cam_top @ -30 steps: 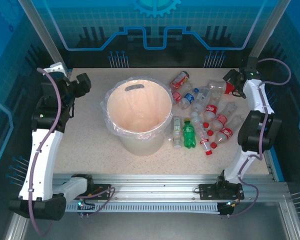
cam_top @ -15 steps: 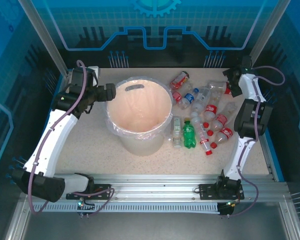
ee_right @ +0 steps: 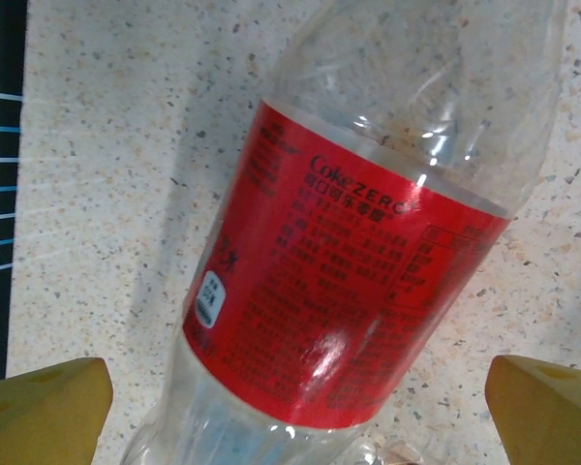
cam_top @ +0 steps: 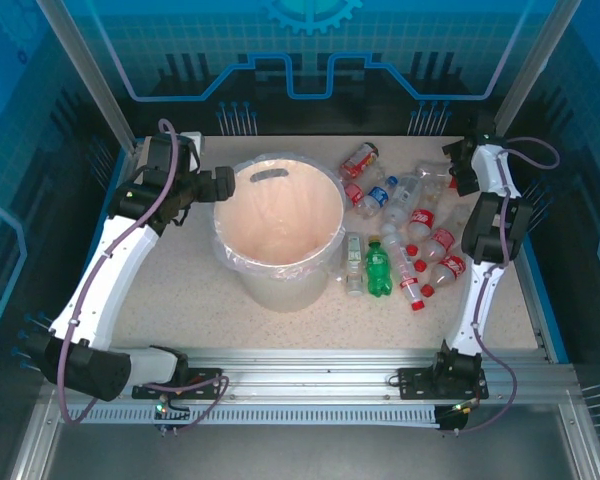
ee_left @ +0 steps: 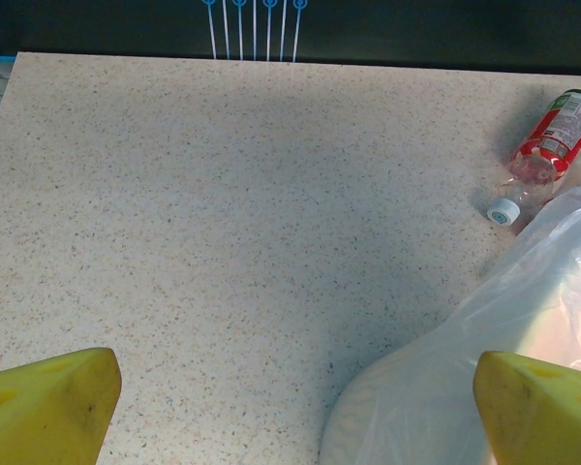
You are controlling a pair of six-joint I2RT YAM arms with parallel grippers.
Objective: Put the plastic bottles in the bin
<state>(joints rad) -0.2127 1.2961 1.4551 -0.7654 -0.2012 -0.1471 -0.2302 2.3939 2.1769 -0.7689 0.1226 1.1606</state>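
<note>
The cream-white bin (cam_top: pixel 280 285), lined with a clear bag, stands mid-table. Several plastic bottles lie to its right, among them a green one (cam_top: pixel 378 268) and a red-labelled one (cam_top: pixel 359 159). My left gripper (cam_top: pixel 223 183) hovers open at the bin's left rim. In the left wrist view the gripper (ee_left: pixel 295 417) is empty, with the bag liner (ee_left: pixel 465 368) under its right finger (ee_left: pixel 542 407). My right gripper (cam_top: pixel 458 165) hangs open over a clear bottle (cam_top: pixel 435 172) at the far right. Seen from the right wrist, that red-labelled bottle (ee_right: pixel 349 281) lies between the wide-apart fingers (ee_right: pixel 44 412), ungripped.
The speckled table (cam_top: pixel 180 290) has bare room left of and in front of the bin. In the left wrist view a red-labelled bottle (ee_left: pixel 554 131) with a white cap (ee_left: pixel 504 211) lies beyond the liner. Dark enclosure walls close the back and sides.
My left arm swung in from the far left to the bin's left rim, then nearly stopped. My right gripper came down and shifted slightly left, staying over the bottle.
</note>
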